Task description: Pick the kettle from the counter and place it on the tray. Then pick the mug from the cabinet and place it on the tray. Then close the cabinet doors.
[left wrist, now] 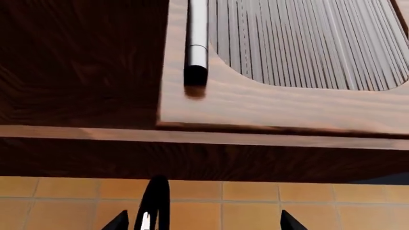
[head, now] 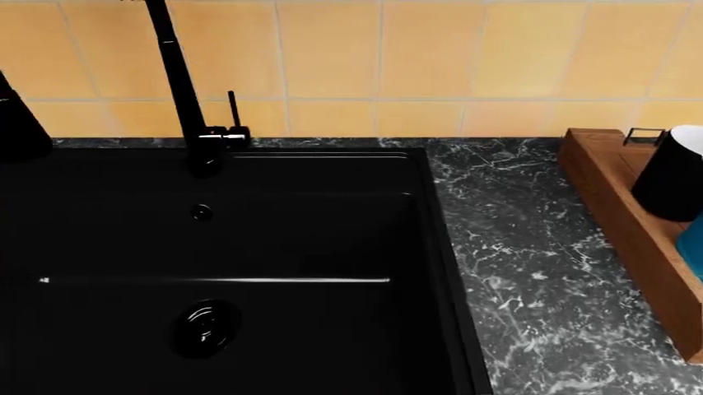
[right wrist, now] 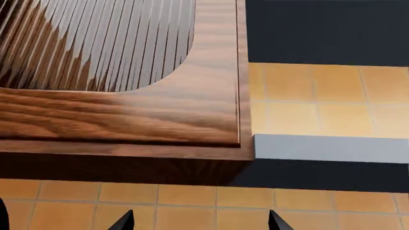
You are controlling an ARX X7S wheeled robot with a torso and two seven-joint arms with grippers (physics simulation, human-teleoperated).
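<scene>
In the head view, a black sink basin is filling the left and centre of the frame, with a black faucet rising at its back edge against the orange tiled wall. To the right of the sink the black marble-look bench is running toward the lower right. At the right edge of the frame the wooden tray is lying on the bench, its wire handle showing at its far end. The mug is standing inside the tray, tilted in the picture, and just below it a sliver of the teal kettle is showing at the frame's edge, also in the tray.

In the left wrist view, the left gripper is pointing at a wooden cabinet door with a ribbed glass panel and a metal bar handle; only two dark fingertips are showing at the bottom of the frame, spread well apart with nothing between them.

In the right wrist view, the right gripper is facing the same cabinet door with ribbed glass in the upper left of the frame, and its two fingertips are likewise standing wide apart and holding nothing.
</scene>
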